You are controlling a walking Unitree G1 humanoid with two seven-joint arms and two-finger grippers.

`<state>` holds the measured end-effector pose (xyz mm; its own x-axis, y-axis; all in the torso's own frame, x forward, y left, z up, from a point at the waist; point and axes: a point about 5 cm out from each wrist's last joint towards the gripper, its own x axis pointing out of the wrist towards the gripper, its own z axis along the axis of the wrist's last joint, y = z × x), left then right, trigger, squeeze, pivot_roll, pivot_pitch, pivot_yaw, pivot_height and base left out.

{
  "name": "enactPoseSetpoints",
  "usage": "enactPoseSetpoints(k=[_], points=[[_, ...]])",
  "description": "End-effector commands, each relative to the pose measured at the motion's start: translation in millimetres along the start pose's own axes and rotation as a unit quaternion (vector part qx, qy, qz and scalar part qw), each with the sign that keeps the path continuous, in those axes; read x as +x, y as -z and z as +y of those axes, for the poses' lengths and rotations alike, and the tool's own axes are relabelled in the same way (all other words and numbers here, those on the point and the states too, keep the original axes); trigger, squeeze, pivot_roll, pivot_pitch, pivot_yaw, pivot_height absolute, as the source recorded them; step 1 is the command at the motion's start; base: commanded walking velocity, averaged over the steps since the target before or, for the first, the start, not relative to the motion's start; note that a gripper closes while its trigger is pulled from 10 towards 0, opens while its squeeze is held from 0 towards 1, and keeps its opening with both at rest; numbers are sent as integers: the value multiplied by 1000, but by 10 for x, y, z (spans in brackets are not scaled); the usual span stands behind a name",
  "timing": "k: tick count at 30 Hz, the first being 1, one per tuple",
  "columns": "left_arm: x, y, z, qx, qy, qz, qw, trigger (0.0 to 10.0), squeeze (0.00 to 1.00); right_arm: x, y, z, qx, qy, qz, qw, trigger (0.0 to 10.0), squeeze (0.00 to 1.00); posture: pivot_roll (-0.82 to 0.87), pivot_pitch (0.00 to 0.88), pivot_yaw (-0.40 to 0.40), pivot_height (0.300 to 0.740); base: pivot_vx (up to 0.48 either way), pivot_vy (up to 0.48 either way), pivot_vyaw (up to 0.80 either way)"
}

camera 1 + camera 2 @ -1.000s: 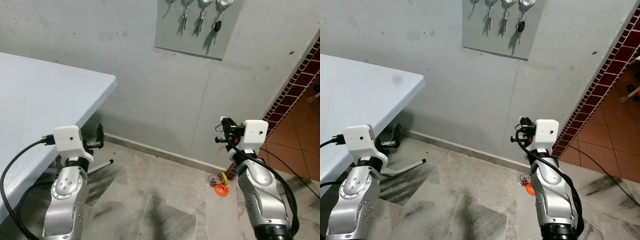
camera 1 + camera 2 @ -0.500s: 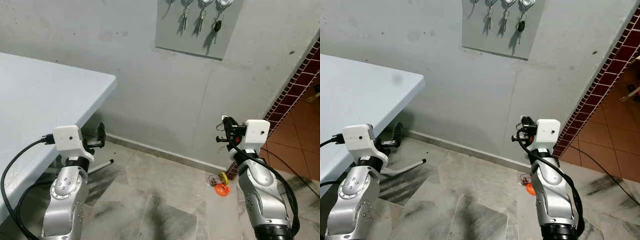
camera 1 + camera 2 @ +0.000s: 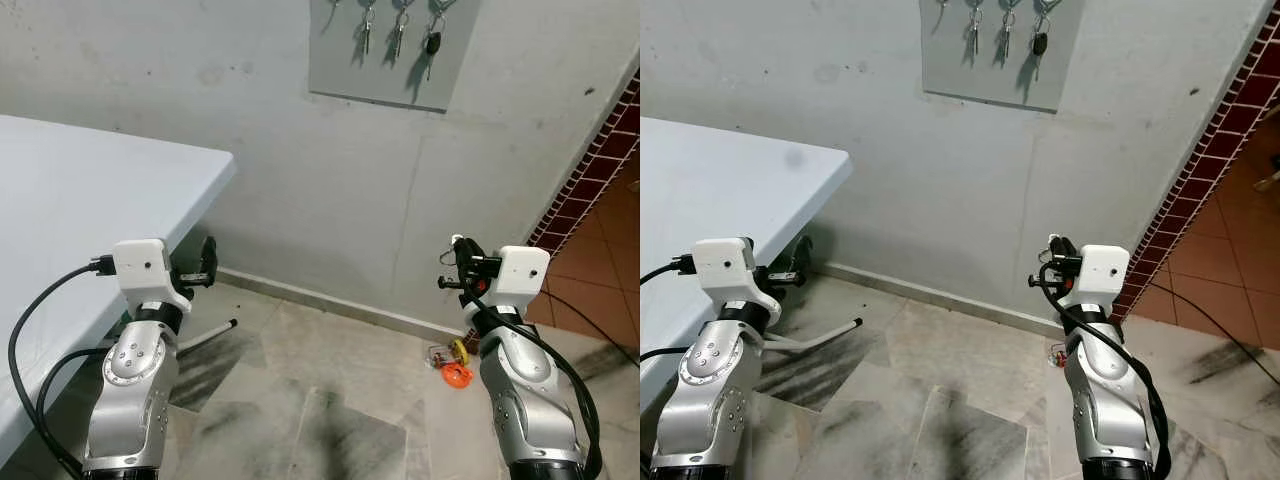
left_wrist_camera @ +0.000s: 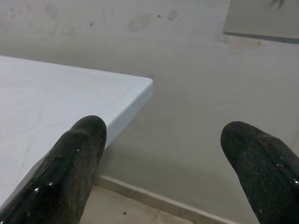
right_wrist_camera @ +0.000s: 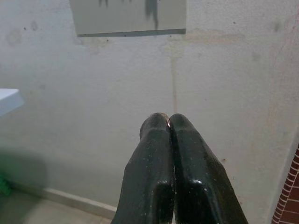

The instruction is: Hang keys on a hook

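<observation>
So the room's a plain grey plaster wall (image 3: 300, 170) with a marble-look tiled floor (image 3: 330, 400), and a strip of red brick tile (image 3: 590, 160) running up on the right. A white worktop (image 3: 70, 210) sticks out from the left, its corner close to the wall. High up on the wall there's a grey panel (image 3: 385, 65) with several keys (image 3: 398, 28) dangling from hooks along its top edge, one with a black fob. Some small orange and yellow bits (image 3: 452, 368) lie on the floor near the skirting.

Both arms are raised at about waist height, pointing at the wall. The left hand (image 4: 163, 163) sits just off the worktop corner with its fingers (image 4: 70, 172) spread wide, nothing between them. The right hand (image 5: 169, 122) has its fingers (image 5: 187, 172) pressed tight together, aimed below the panel; there's a tiny glint at the tips, but I can't tell if it's pinching anything.
</observation>
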<state>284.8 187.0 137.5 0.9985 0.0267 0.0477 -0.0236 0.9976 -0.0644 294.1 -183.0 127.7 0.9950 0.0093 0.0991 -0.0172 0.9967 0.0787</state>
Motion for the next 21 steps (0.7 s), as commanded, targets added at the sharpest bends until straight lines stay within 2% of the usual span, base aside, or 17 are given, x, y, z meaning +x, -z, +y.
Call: enactPoseSetpoints(k=[1,21], points=[[10,9,17,4,4,8,1000,10000,0,-9,-64,3,3,5,-19,1000,10000,0,-98,70,78,740,0,0,0],[128,-1,-36,8,24,10,1000,10000,0,-4,-96,67,9,9,-31,999,10000,0,-134,70,105,740,0,0,0]])
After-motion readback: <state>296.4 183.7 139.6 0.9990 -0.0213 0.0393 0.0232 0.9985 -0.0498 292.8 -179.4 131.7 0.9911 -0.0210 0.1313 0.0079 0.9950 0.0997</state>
